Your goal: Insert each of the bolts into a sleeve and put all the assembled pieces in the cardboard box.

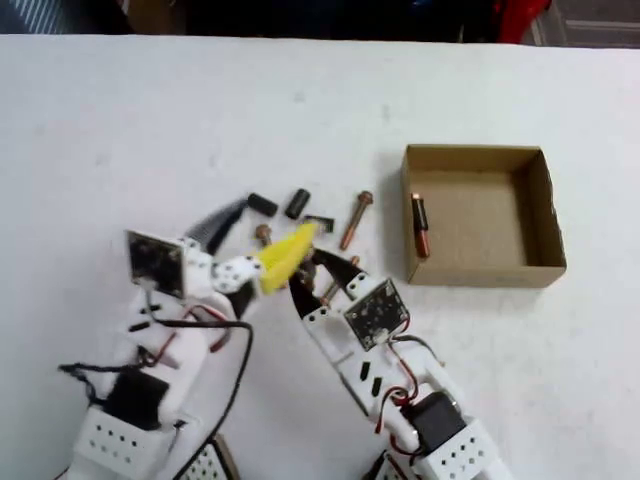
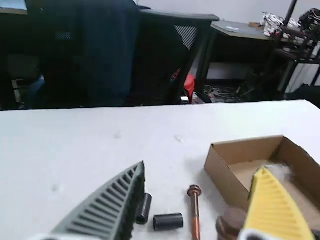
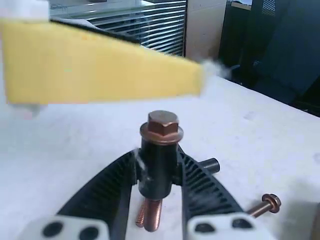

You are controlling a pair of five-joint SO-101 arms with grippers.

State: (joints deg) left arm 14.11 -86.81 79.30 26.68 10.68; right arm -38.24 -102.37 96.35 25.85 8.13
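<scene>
On the flat white table, seen from the high view, the open-topped brown cardboard box stands toward 3 o'clock. One assembled piece, a copper bolt in a black sleeve, lies inside against the wall at the box's 9 o'clock side. Just outside that wall, at the box's 9 o'clock, lies a loose copper-coloured hex-head bolt. Farther toward 9 o'clock from that bolt are three short black cylindrical sleeves, side by side and apart from each other. The right pincer, with black ribbed fingers, is at about 6 o'clock of the loose bolt. It is clenched on a black tubular sleeve. A copper bolt with a flanged hex head runs through this sleeve, its head above the sleeve and its threaded end below. The left pincer has one yellow finger and one grey ribbed finger. It is at roughly 10 o'clock of the right pincer and is spread wide, grasping nothing. Its yellow finger reaches close to the held bolt's head. A further copper bolt head shows on the table between its two fingers. Both arms come in from the table's 6 o'clock edge.
</scene>
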